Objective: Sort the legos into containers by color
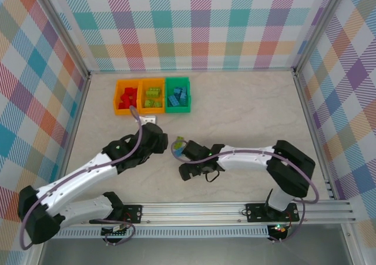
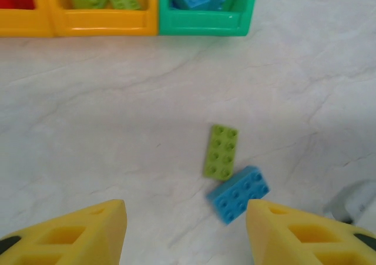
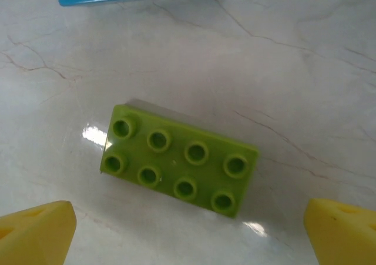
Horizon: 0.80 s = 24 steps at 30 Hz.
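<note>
Yellow fingertips (image 3: 36, 232) of the right jaws stand spread wide over a lime green lego (image 3: 179, 159) mid-worktop, just beside a light blue lego (image 2: 238, 193). Lowering squarely, turned to pinch its long sides, should spare the blue one. Left jaws hover parted, empty.

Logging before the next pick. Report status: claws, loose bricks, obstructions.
Left claw open, empty. Right claw open, over lime brick. Blue brick close beside it, both loose on table. Could crowd the grasp.
</note>
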### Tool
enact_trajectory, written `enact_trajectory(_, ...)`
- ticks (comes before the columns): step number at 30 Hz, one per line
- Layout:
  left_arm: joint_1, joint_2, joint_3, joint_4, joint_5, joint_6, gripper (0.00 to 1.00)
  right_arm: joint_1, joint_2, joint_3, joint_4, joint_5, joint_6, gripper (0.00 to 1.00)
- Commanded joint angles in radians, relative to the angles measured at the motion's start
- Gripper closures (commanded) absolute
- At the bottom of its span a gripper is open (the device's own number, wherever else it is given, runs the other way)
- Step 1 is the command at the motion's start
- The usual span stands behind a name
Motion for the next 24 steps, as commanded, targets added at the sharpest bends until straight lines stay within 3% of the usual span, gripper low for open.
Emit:
enact_trajectory(1, -0.077, -0.12, -0.008, -0.176, -0.109, -0.084, 0.41, 0.008, 0.055, 0.059, 0.014, 0.062, 0.038, 0.0)
enact_trajectory(6, -0.148, -0.221, -0.011, -0.309, -0.062, -0.18, 0.33, 0.034, 0.154, 0.125, -0.041, 0.148, 0.035, 0.0)
enact_trajectory(12, -0.15, -0.305, 0.029, -0.503, 0.11, -0.212, 0.2, 0.047, 0.222, 0.114, -0.052, 0.179, 0.065, 0.2)
enact_trajectory(16, -0.15, -0.385, 0.042, -0.569, 0.213, -0.177, 0.14, 0.049, 0.194, 0.086, 0.009, 0.129, 0.077, 0.4)
enact_trajectory(21, -0.15, -0.483, 0.051, -0.538, 0.354, -0.117, 0.07, 0.047, 0.137, 0.072, 0.014, 0.12, 0.083, 0.44)
enact_trajectory(24, -0.15, -0.548, 0.062, -0.528, 0.371, -0.085, 0.05, 0.043, 0.066, 0.072, 0.029, 0.143, 0.048, 0.45)
